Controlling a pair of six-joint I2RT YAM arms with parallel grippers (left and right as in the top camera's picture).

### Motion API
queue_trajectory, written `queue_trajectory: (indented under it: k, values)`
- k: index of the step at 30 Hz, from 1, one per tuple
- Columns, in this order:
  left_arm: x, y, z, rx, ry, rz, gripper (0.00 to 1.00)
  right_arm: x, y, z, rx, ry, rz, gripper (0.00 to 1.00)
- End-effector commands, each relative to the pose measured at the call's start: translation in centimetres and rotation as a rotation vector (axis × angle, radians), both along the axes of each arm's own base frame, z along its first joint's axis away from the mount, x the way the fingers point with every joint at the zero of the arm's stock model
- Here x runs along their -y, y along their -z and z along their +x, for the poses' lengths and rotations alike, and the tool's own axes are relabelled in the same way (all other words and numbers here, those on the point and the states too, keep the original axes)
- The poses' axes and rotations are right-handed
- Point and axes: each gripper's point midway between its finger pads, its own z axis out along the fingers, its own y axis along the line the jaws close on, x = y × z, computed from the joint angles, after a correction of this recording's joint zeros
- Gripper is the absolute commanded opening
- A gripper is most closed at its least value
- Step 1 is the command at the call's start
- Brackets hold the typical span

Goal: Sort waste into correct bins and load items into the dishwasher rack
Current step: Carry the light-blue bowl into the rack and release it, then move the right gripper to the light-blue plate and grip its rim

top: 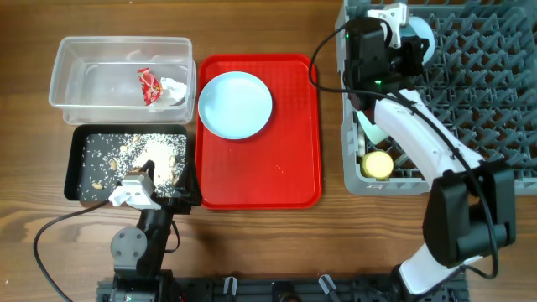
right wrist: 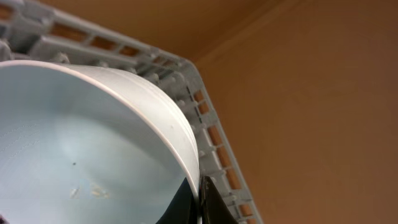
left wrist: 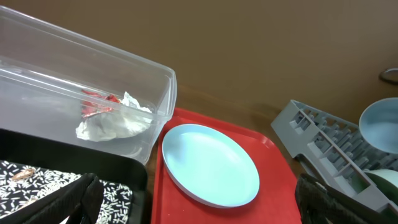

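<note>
Observed upper right of overhead view: right gripper [top: 403,40] clamped on rim of small pale blue bowl [right wrist: 93,149], above corner of dishwasher rack [top: 495,84]. Risk of slipping from thin rim hold, or landing askew on pegs. Left gripper [top: 144,180] spread apart, lower left, over black tray [top: 80,168]

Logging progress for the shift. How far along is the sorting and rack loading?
Done: the red wrapper sits in the clear tub, the food scraps lie in the black tray, and the yellow cup is in the rack. In hand: the right hand grips the rim of the pale blue bowl at the rack. To do: the pale blue plate lies on the red tray.
</note>
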Motion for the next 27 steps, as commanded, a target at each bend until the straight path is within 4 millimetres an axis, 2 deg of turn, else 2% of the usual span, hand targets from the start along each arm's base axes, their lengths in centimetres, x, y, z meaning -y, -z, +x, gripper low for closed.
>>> queue_trajectory:
  k: [1,7,16,17,19,23,27]
  values:
    - [-0.1,0.2,0.0,0.001,0.000,0.019,1.00,0.1,1.7,0.4,-0.081,-0.005,-0.038,0.04]
    - [-0.1,0.2,0.0,0.001,0.000,0.019,1.00,-0.9,5.0,0.7,-0.192,-0.082,0.009,0.04]
    - [-0.1,0.2,0.0,0.001,0.000,0.019,1.00,-6.1,8.0,-0.6,-0.291,-0.216,0.107,0.05]
    - [-0.1,0.2,0.0,0.001,0.000,0.019,1.00,-7.3,8.5,-1.0,-0.313,-0.243,0.118,0.09]
    - [-0.1,0.2,0.0,0.001,0.000,0.019,1.00,-8.7,9.2,-1.7,-0.362,-0.287,0.125,0.25]
    - [-0.1,0.2,0.0,0.001,0.000,0.019,1.00,-10.7,9.9,-3.1,-0.413,-0.328,0.139,0.39]
    - [-0.1,0.2,0.0,0.001,0.000,0.019,1.00,-12.5,9.7,-4.4,-0.441,-0.374,0.169,0.55]
